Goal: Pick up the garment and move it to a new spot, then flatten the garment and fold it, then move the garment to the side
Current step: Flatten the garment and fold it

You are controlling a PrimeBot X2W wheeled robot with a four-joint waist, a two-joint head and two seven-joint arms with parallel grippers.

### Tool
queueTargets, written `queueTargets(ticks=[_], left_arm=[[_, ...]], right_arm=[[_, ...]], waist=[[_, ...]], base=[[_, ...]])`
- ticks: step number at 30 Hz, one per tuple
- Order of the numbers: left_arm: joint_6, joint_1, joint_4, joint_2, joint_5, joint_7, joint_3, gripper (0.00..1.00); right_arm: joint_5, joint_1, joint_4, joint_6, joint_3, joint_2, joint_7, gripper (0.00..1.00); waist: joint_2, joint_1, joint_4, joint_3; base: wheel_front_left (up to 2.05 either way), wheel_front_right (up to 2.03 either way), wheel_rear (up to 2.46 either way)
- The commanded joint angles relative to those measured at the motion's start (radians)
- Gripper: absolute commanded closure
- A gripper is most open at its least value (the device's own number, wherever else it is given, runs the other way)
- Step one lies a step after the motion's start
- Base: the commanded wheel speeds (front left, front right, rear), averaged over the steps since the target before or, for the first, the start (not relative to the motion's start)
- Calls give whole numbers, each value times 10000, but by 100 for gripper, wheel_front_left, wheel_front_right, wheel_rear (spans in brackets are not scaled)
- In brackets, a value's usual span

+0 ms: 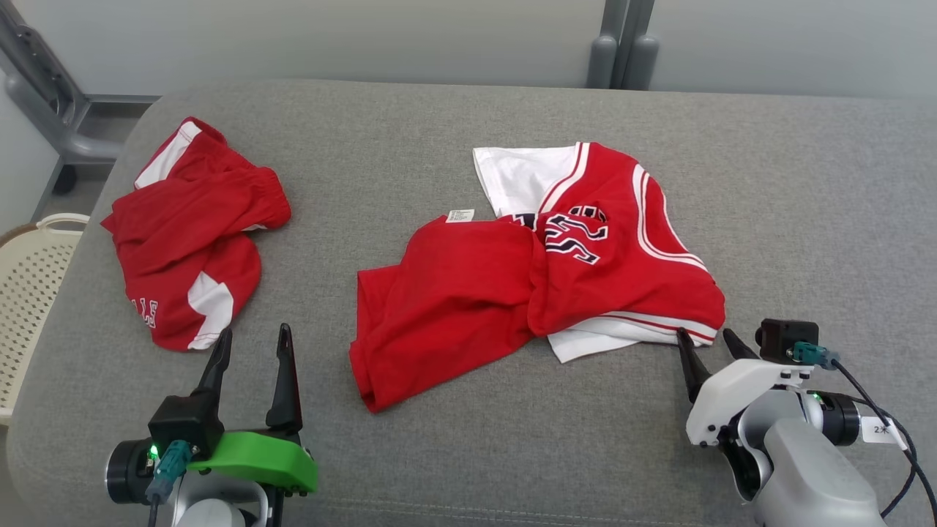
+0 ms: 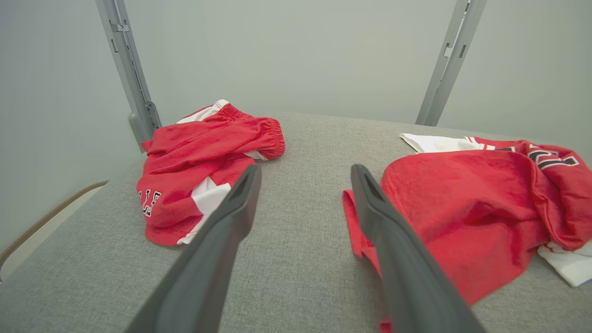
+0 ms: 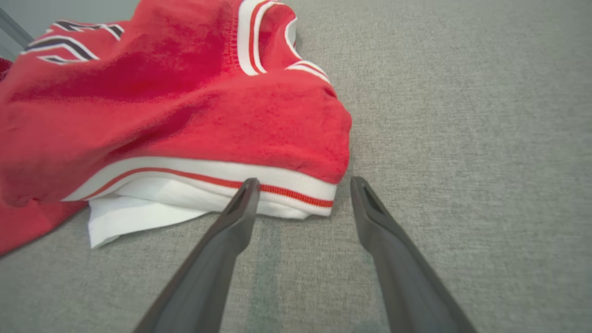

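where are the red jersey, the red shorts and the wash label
red jersey (image 1: pixel 629 271), head view, red front panel
red shorts (image 1: pixel 198 227), head view, red middle fold
wash label (image 1: pixel 460 215), head view, white face

Grey woven fabric covers the bench (image 1: pixel 468 110), which has a rounded far-left corner. Behind it is a plain pale grey wall (image 1: pixel 329 36), where two grey metal posts (image 1: pixel 622 51) rise. At the left, a slanted grey metal frame (image 1: pixel 69 143) stands on the pale floor (image 1: pixel 77 201). A cream perforated basket (image 1: pixel 29 293) sits beside the bench. The light is soft and even.
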Motion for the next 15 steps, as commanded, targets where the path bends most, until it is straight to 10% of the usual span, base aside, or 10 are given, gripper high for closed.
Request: queueTargets(ticks=[1,11,12,13,15], left_arm=[[-56,-181,19,-21,100,-1,-4,0],[-232,-257,119,-139,266,-3,97,0],[-244,-273,129,-149,284,-1,99,0],[-230,-285,138,-159,287,-1,103,0],[-230,-267,142,-176,272,-1,139,0]], right_arm=[[82,-202,336,1,10,-140,-96,0],[593,-1042,1812,1,386,-233,-390,0],[632,-1103,1899,1,446,-242,-406,57],[689,-1160,1969,1,503,-258,-450,83],[826,-1235,2036,1,645,-243,-508,100]], waist=[[0,0,195,55],[0,0,518,180],[0,0,534,190],[0,0,544,197],[0,0,516,198]], base=[[0,0,0],[0,0,0],[0,0,0],[0,0,0],[0,0,0]])
